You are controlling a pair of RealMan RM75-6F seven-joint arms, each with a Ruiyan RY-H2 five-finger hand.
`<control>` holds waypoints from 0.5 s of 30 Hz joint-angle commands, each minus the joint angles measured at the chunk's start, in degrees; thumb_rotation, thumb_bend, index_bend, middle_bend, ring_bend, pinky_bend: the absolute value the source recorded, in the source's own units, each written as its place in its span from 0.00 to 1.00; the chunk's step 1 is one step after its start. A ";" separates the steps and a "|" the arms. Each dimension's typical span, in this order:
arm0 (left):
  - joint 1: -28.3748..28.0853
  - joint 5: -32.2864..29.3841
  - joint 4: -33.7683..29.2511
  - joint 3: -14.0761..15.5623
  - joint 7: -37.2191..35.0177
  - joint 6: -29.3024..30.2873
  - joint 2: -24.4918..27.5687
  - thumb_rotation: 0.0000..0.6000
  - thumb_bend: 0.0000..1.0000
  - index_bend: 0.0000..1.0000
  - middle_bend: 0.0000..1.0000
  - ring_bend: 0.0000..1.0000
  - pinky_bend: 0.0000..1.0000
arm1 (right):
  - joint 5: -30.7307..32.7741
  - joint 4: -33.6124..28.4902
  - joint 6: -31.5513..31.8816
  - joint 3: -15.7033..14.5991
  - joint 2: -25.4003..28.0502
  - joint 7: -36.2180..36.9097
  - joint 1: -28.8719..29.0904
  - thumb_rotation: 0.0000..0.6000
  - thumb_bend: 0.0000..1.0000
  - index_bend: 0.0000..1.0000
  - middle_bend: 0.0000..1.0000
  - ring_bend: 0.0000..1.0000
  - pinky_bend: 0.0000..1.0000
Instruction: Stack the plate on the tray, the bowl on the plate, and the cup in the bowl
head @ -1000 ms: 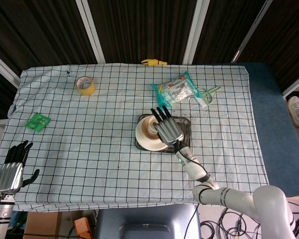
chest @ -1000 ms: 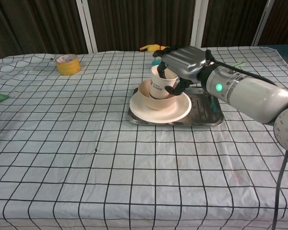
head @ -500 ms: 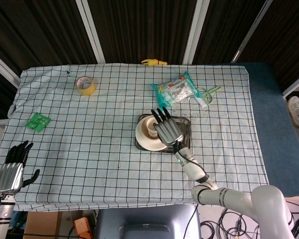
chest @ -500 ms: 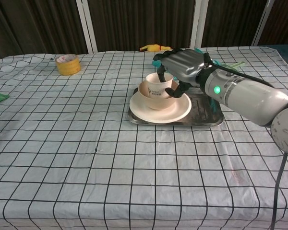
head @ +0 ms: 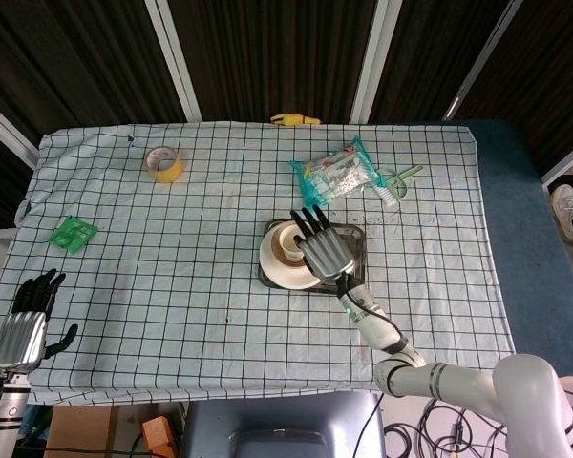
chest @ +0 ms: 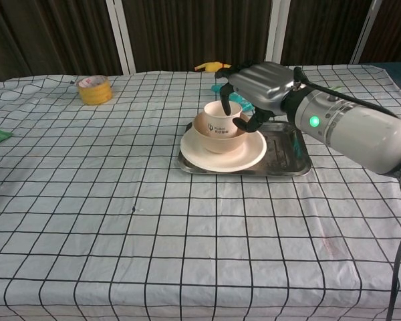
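The metal tray [chest: 289, 158] lies right of the table's centre. On it sits the cream plate [chest: 214, 160], with the cream bowl [chest: 210, 141] on the plate and the white cup [chest: 218, 118] standing upright in the bowl. My right hand [chest: 262, 83] hovers just above and to the right of the cup, its fingers curved loosely about the rim, and the cup rests free in the bowl. In the head view this hand [head: 324, 248] covers part of the stack. My left hand [head: 24, 326] hovers over the table's near left corner, fingers apart and holding nothing.
A yellow tape roll [head: 164, 163] lies far left. There is a green packet [head: 74, 234] near the left edge. Behind the tray are a clear snack bag [head: 339, 172] and a green-handled tool [head: 397, 181]. A yellow toy [head: 296, 119] lies at the far edge.
The right hand lowered the cup into the bowl, then loosened its fingers and rose slightly up and to the right. The cup stayed in the bowl. The left hand has hardly moved.
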 commanded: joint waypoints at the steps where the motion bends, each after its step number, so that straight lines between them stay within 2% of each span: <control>1: 0.06 0.18 -0.24 0.05 0.18 0.25 0.11 1.00 0.33 0.00 0.00 0.00 0.00 | -1.09 -2.72 1.55 -0.67 1.98 0.22 -1.10 1.00 0.36 0.36 0.03 0.00 0.00; 4: 0.30 0.45 -0.50 0.00 0.35 1.09 0.29 1.00 0.33 0.00 0.00 0.00 0.00 | -2.53 -7.08 3.50 -1.28 4.74 1.26 -2.58 1.00 0.31 0.26 0.00 0.00 0.00; 8: 1.15 0.30 -1.27 0.06 0.61 2.22 0.99 1.00 0.33 0.00 0.00 0.00 0.01 | -4.53 -15.14 7.15 -2.63 9.92 1.95 -5.69 1.00 0.30 0.15 0.00 0.00 0.00; 10: 2.16 -0.20 -3.23 0.70 1.69 2.29 2.63 1.00 0.34 0.00 0.00 0.00 0.01 | -4.53 -22.53 9.12 -5.09 15.19 -0.11 -8.91 1.00 0.30 0.08 0.00 0.00 0.00; 12: 3.40 -1.18 -7.49 1.88 3.21 1.37 5.66 1.00 0.36 0.00 0.00 0.00 0.01 | -4.80 -31.13 12.94 -8.89 21.68 -3.97 -13.44 1.00 0.30 0.03 0.00 0.00 0.00; 14: 4.38 -1.58 -11.26 2.63 4.40 1.45 7.90 1.00 0.36 0.00 0.00 0.00 0.01 | -6.41 -37.08 18.09 -13.00 26.81 -7.14 -18.25 1.00 0.30 0.02 0.00 0.00 0.00; 15: 5.03 -1.41 -12.72 2.93 5.36 2.29 8.52 1.00 0.36 0.00 0.00 0.00 0.01 | -8.08 -39.70 22.19 -16.02 29.53 -8.43 -21.93 1.00 0.30 0.01 0.00 0.00 0.00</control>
